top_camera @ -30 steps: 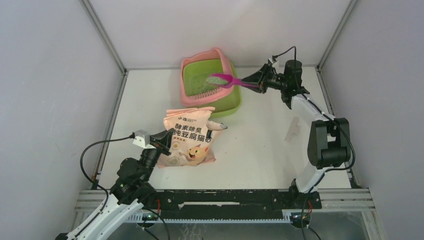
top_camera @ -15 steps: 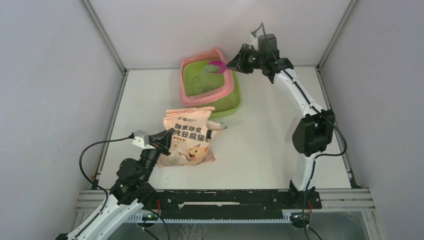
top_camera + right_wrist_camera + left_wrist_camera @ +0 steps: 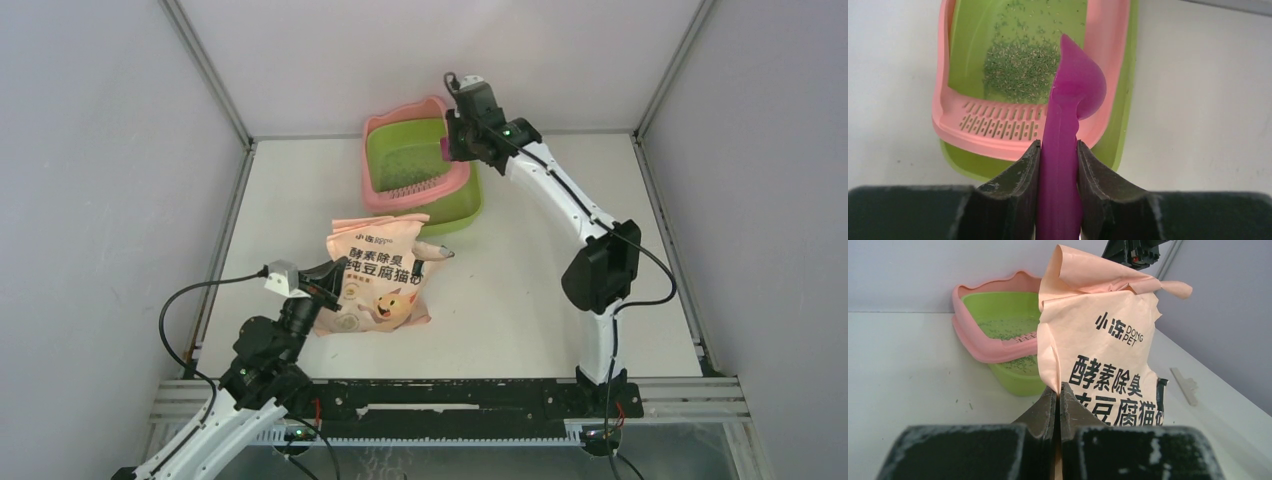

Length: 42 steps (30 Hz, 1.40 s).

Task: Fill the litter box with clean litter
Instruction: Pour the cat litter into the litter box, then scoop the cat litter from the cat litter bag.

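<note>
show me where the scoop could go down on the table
Widest bare table lies right of the bag and litter box, save a pale strip. Another patch runs from the litter box left to the wall. Crowded: the gap between box and bag, and the bag's left edge, held by the left pincer.

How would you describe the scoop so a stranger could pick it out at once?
Find the pink-rimmed, lime-green litter box at the far edge of the table. Above its right side, the right gripper clamps a narrow handle ending in a rounded bowl: the scoop. It alone is magenta, deeper than the pale pink rim.
</note>
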Available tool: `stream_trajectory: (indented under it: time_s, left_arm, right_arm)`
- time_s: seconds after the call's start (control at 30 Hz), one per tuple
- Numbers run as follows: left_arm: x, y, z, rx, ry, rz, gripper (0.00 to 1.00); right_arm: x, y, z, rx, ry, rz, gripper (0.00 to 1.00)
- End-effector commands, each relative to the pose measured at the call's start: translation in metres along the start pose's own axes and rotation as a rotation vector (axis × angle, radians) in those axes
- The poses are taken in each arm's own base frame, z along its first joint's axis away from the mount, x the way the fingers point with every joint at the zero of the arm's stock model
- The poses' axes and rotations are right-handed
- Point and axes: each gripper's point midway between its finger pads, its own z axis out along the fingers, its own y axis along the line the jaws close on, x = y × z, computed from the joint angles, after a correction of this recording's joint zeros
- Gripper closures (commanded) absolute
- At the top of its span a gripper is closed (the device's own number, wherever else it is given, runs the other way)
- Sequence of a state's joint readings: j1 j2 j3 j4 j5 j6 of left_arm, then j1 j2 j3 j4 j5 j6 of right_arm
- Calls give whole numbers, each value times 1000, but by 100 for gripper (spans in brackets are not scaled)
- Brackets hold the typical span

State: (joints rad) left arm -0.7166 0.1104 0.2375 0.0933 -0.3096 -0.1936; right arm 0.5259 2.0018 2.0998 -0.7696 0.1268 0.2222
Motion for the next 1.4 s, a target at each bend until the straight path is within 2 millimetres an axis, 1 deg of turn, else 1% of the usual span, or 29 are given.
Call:
stream_trajectory:
  time_s: [0.0, 0.03, 0.1, 0.2, 0.27, 0.3, 0.33, 0.37, 0.43, 0.53, 0.63, 0.7, 0.77, 0.9, 1.03, 1.13, 1.27, 1.33, 1.37]
  left_arm:
    - [-55, -12, 1, 42, -171, -60, 100]
    - [-55, -12, 1, 41, -169, -60, 100]
    - [-55, -13, 2, 44, -168, -60, 100]
    - [-55, -13, 2, 46, -167, -60, 100]
    - [-54, -14, 2, 47, -164, -59, 100]
    - [-53, -14, 3, 49, -162, -58, 100]
    - [-52, -15, 3, 51, -160, -57, 100]
    - [-52, -15, 4, 54, -157, -55, 100]
    - [-52, -17, 6, 62, -154, -53, 100]
    - [-51, -20, 7, 75, -148, -49, 100]
    - [-50, -22, 9, 82, -144, -47, 100]
    - [-50, -23, 10, 86, -145, -48, 100]
    - [-52, -24, 10, 89, -145, -49, 100]
    - [-55, -26, 11, 94, -148, -49, 100]
    - [-55, -28, 13, 104, -146, -53, 100]
    - [-54, -30, 14, 112, -142, -58, 100]
    - [-53, -31, 15, 114, -140, -57, 100]
    - [-53, -31, 15, 116, -140, -56, 100]
    - [-53, -31, 15, 116, -139, -55, 100]
  right_arm:
    - [-29, 5, -39, 55, -148, -140, 100]
    - [-31, 10, -46, 11, -162, -122, 100]
    - [-39, 14, -74, -73, -209, -57, 100]
    - [-34, 17, -107, -213, -218, 17, 100]
    - [-22, 16, -129, -294, -188, 59, 100]
    - [-10, 11, -135, -321, -154, 82, 100]
    - [-2, 14, -148, -369, -138, 93, 100]
    - [13, 9, -154, -394, -101, 118, 100]
    - [40, 9, -171, -472, -43, 149, 100]
    - [86, 15, -190, -601, 89, 198, 100]
    - [120, 22, -197, -665, 179, 200, 100]
    - [134, 23, -200, -688, 203, 199, 100]
    - [144, 24, -202, -709, 227, 203, 100]
    - [151, 28, -208, -734, 244, 194, 100]
    - [153, 33, -208, -750, 259, 191, 100]
    - [153, 41, -213, -785, 263, 183, 100]
    - [152, 54, -226, -859, 274, 184, 100]
    - [155, 61, -233, -908, 306, 189, 100]
    - [157, 63, -233, -914, 319, 188, 100]
